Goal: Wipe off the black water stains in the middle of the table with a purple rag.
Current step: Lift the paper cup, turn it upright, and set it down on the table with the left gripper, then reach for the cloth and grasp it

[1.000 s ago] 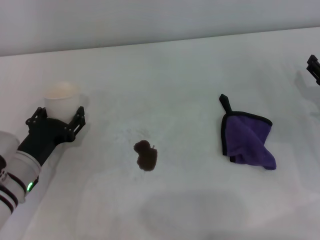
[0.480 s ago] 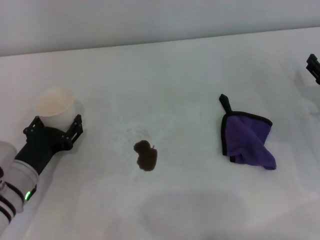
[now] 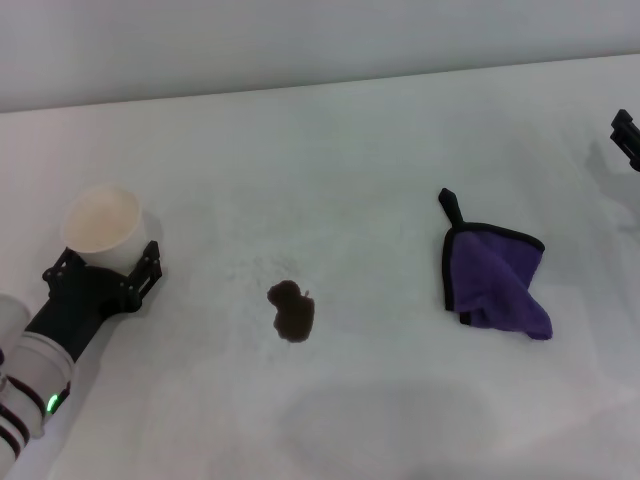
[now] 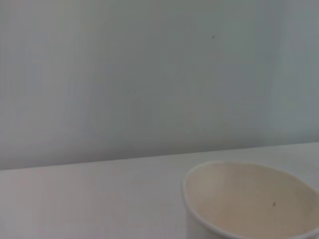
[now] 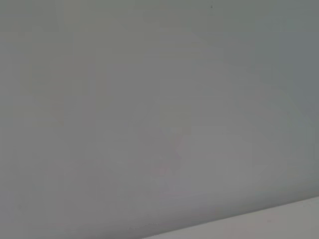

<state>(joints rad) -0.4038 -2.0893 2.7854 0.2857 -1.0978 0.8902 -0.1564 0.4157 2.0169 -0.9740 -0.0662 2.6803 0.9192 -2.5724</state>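
**Wiping not yet started: stain intact, rag untouched**

Wiping has not been begun, as far as the views show. The black water stains (image 3: 292, 310) are seen as one small dark blot near the middle of the table (image 3: 330, 150), with its outline whole and no smear around it. The purple rag (image 3: 494, 281) lies folded on the tabletop, well apart from the blot on the robot's right side, with its black loop tab pointing toward the far edge. No gripper is touching it.

The left gripper (image 3: 100, 270) is located at the left side of the table, well apart from the blot. Its fingers are closed around a cream paper cup (image 3: 100, 222), which is held open end up and tilted a little. The cup rim is also shown in the left wrist view (image 4: 251, 201), and its interior appears empty.

The right gripper (image 3: 626, 135) is visible only as a dark part at the right edge of the head view, beyond the rag. Whether its fingers are open or closed cannot be told. Only wall and a strip of table are shown in the right wrist view.

Judged remaining: the rag is to be grasped, carried to the blot, and rubbed over it until the surface is clean. The whole task is therefore outstanding.
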